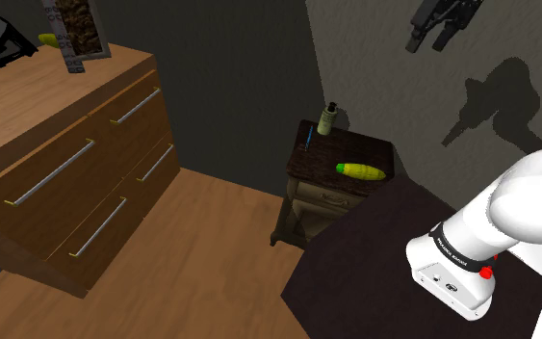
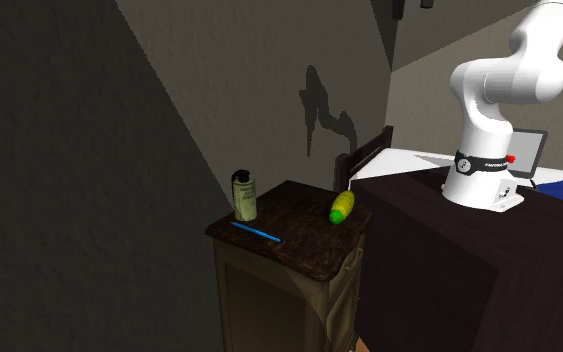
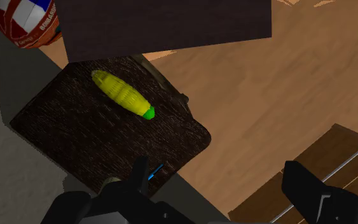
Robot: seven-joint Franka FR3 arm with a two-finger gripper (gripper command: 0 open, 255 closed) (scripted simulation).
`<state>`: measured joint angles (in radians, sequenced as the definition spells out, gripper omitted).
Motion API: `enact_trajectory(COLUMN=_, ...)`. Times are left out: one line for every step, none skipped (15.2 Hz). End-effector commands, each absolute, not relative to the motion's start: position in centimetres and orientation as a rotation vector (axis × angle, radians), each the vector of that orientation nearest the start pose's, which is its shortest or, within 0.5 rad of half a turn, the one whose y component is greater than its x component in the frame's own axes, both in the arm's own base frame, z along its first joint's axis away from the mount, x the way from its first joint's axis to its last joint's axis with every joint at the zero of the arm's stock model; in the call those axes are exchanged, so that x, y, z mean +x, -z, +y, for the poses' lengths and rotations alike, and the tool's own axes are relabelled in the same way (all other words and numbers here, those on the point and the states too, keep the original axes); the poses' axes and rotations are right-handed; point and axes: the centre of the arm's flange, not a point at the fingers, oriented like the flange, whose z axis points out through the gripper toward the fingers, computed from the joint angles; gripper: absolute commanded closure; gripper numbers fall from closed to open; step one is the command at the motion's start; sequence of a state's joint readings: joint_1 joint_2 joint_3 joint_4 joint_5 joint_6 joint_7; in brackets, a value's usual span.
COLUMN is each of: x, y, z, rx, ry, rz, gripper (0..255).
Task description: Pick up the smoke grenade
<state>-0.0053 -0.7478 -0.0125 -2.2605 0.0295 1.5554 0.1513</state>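
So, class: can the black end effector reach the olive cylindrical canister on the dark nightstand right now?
Probably yes. The olive cylindrical canister stands upright with nothing over it, and the open end effector hangs above the nightstand. The blue pen and yellow corn cob lie apart from it.

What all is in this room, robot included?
smoke grenade: one, olive, dark top, upright on nightstand corner by wall
pen: one, blue, lying beside the grenade
corn cob: one, yellow, green tip, lying on nightstand
nightstand: one, dark wood, beside stand
dresser: one, brown, shoulder view's left
ball: one, red-white-blue, beside stand
stand: one, dark, under arm
arm: one, white, on stand
gripper: one, black, open above nightstand
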Motion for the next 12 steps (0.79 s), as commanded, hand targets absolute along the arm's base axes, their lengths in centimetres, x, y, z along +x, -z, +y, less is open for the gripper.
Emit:
enact_trajectory(x=31.7, y=-62.2, z=-0.4, rx=-3.090, ry=0.062, rz=0.255, gripper=0)
enact_trajectory(x=32.5, y=-61.3, z=-0.8, rx=-3.090, ry=0.061, rz=0.267, gripper=0)
enact_trajectory(x=33.3, y=-60.4, z=-1.2, rx=-3.090, ry=0.061, rz=0.278, gripper=0)
enact_trajectory(x=34.2, y=-59.5, z=-1.7, rx=-3.090, ry=0.061, rz=0.290, gripper=0)
enact_trajectory(x=35.0, y=-58.5, z=-2.1, rx=-3.091, ry=0.060, rz=0.301, gripper=0)
enact_trajectory(x=35.8, y=-57.6, z=-2.5, rx=-3.091, ry=0.060, rz=0.313, gripper=0)
enact_trajectory(x=36.6, y=-56.7, z=-3.0, rx=-3.091, ry=0.059, rz=0.324, gripper=0)
enact_trajectory(x=37.4, y=-55.8, z=-3.5, rx=-3.091, ry=0.059, rz=0.336, gripper=0)
enact_trajectory(x=38.2, y=-54.8, z=-3.9, rx=-3.091, ry=0.058, rz=0.347, gripper=0)
enact_trajectory(x=39.0, y=-53.9, z=-4.4, rx=-3.091, ry=0.058, rz=0.359, gripper=0)
enact_trajectory(x=39.8, y=-53.0, z=-4.9, rx=-3.091, ry=0.057, rz=0.371, gripper=0)
enact_trajectory(x=40.6, y=-52.0, z=-5.4, rx=-3.091, ry=0.057, rz=0.382, gripper=0)
